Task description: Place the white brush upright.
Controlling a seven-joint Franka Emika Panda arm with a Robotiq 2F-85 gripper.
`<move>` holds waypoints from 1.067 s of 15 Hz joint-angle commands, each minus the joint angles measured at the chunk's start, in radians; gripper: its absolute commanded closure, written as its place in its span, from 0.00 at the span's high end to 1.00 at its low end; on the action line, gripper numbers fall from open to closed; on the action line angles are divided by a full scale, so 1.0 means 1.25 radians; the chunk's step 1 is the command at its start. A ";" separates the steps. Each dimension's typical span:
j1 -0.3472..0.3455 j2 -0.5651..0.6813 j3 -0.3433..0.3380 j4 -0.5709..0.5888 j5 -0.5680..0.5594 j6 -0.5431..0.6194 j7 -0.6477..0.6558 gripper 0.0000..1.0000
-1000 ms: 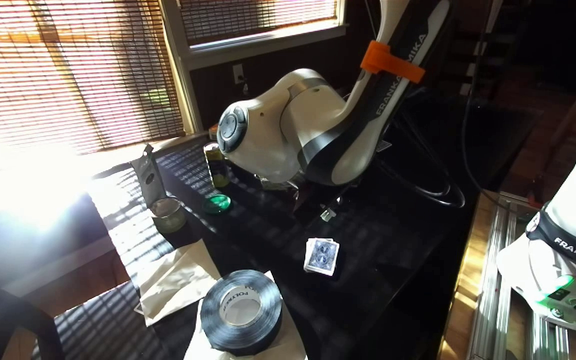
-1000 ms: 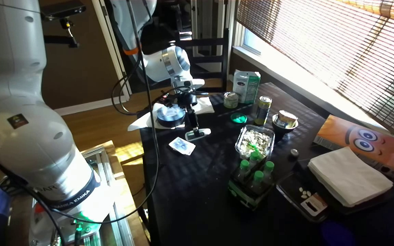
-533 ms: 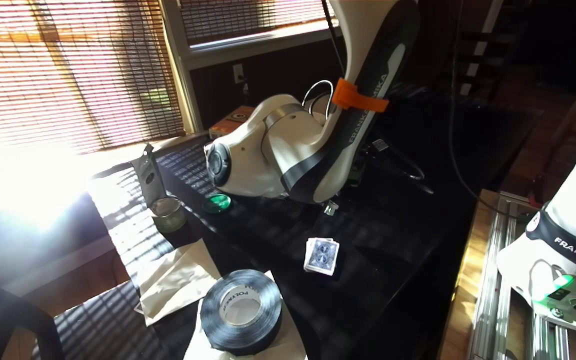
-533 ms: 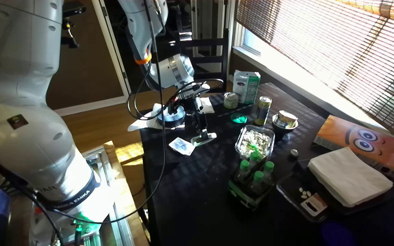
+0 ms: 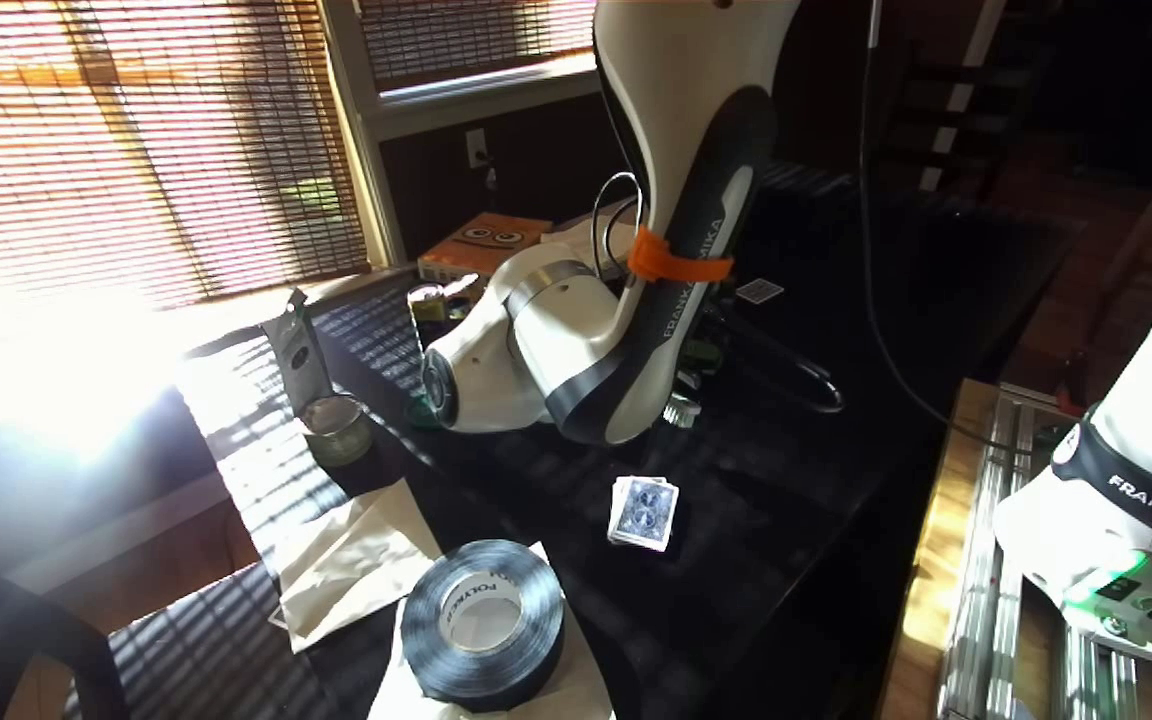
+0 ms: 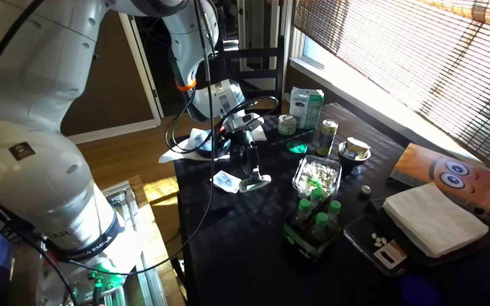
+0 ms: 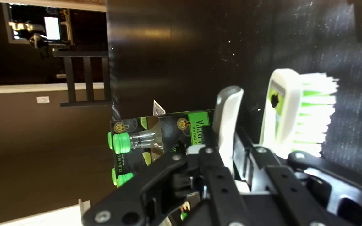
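The white brush (image 6: pixel 255 183) hangs from my gripper (image 6: pixel 254 173) over the dark table, just beside the playing cards in an exterior view. In the wrist view the brush's white handle (image 7: pixel 228 125) stands between the two fingers, which are shut on it. The bristles (image 7: pixel 316 113) face down toward the table, and a green label shows inside the brush body. The gap between bristles and tabletop is hard to judge. In an exterior view only the brush's end (image 5: pixel 681 411) shows; the arm hides the gripper there.
Blue-backed cards (image 5: pixel 644 512) lie near the brush. A carrier of green-capped bottles (image 6: pixel 313 233) and a clear tub (image 6: pixel 317 174) stand nearby. A tape roll (image 5: pixel 483 625) lies on paper. A green lid (image 6: pixel 297 147), can (image 6: pixel 327 137), pouch (image 6: pixel 306 108) and orange box (image 6: pixel 451 178) stand farther off.
The arm has moved with the brush in its grip. In an exterior view the brush has shifted right and down the picture, beside the cards. The other objects have not moved.
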 commanded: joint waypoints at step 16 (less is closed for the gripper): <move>0.012 0.182 0.014 0.225 0.091 -0.142 0.162 0.05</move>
